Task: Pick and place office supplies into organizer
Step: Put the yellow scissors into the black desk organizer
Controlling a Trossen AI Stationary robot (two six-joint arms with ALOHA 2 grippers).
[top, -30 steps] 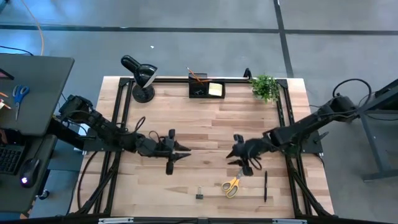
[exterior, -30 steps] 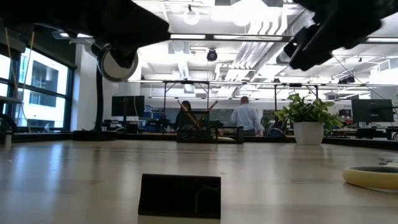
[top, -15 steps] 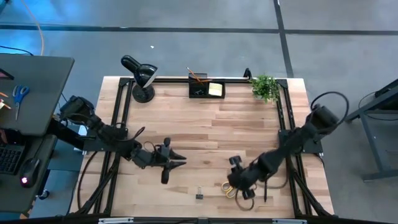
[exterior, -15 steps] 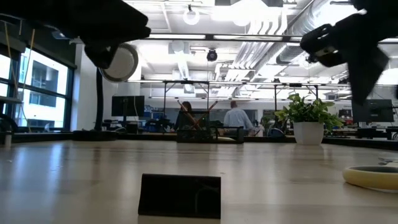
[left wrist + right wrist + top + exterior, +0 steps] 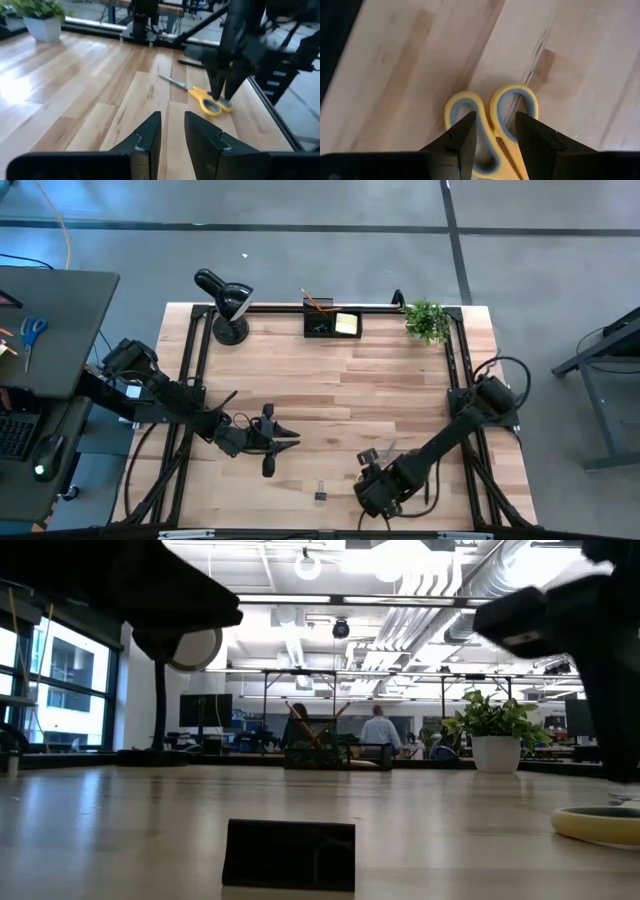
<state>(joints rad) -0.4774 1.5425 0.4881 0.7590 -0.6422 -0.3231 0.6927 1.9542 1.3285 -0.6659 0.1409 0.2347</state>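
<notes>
Yellow-handled scissors (image 5: 385, 452) mostly under right tool (image 5: 372, 492); blades only.

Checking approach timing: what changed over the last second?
The right gripper swung from mid-table toward the near edge and came down over the yellow-handled scissors, its open fingers now straddling the handle loops; nothing is gripped yet. The left gripper drifted slightly toward the near edge, holding nothing. The scissors, binder clip, pen, organizer, lamp and plant stayed put.
</notes>
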